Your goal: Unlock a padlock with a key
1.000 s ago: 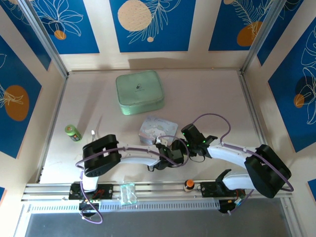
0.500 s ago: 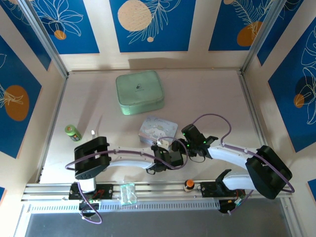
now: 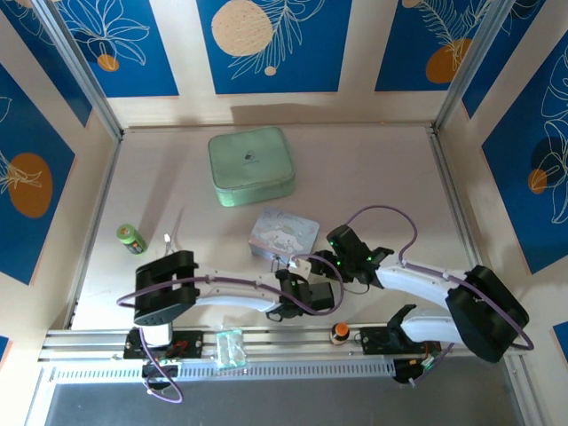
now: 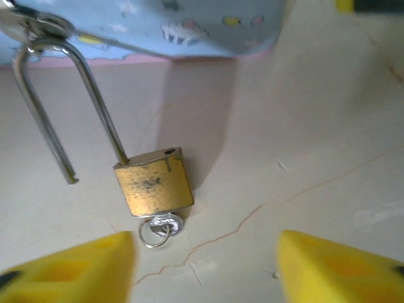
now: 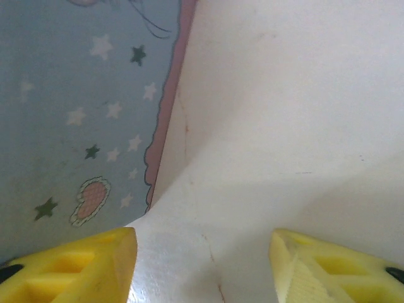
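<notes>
The padlock, key inserted, is seen lying beside the box; left pincer and right pincer are held open, empty.

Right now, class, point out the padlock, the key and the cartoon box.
padlock point(image 4: 153, 183): left wrist view, on its brass body.
key point(image 4: 168, 223): left wrist view, on its silvery head under the brass body.
cartoon box point(image 3: 286, 232): top external view, on its lid.

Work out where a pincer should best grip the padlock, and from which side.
Probably the brass body of the padlock, from above, closing across its two bare side edges: it lies flat on the table, with the shackle leaving one end and the key the other.
</notes>
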Motion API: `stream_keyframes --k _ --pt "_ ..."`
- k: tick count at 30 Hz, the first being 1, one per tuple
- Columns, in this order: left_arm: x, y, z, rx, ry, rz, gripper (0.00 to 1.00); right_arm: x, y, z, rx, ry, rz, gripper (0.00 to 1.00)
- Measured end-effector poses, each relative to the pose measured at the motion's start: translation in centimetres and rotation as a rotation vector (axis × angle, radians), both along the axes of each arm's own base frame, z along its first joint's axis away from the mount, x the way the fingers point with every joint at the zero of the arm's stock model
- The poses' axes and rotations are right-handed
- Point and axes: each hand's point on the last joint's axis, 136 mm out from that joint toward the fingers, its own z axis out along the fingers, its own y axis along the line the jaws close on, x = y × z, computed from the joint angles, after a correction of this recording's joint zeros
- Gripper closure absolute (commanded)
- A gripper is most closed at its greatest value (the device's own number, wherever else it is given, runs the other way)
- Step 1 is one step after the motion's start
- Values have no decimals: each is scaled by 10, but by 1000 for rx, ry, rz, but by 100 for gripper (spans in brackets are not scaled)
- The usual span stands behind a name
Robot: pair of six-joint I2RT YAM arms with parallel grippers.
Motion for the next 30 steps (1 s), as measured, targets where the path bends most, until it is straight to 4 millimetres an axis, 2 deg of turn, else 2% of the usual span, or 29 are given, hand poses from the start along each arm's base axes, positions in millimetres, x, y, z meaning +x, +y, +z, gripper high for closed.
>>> stream_keyframes --k 1,2,5,7,9,11,15,20,23,30 --pt "2 4 8 -31 -11 0 0 -2 1 5 12 -23 12 25" --pt "4 7 20 -76 -21 3 0 -4 2 10 25 -43 20 11" --pt "17 19 68 -280 -62 12 0 -7 8 37 83 -125 55 10" --pt "33 32 97 -441 -87 52 0 -13 15 55 123 -177 89 15" --pt "49 49 114 -575 -103 100 1 -22 22 69 154 -214 130 19" --pt "63 70 117 -649 -115 153 1 -33 28 76 159 -226 170 24" --pt "70 91 102 -668 -85 201 1 -49 47 72 120 -197 250 27" --pt "72 109 82 -672 -52 245 1 -45 86 55 -11 -123 312 31" --pt "73 113 81 -681 -48 255 1 -36 100 42 -60 -99 310 31" --pt "71 113 84 -710 -55 249 1 -29 107 11 -154 -45 308 33"
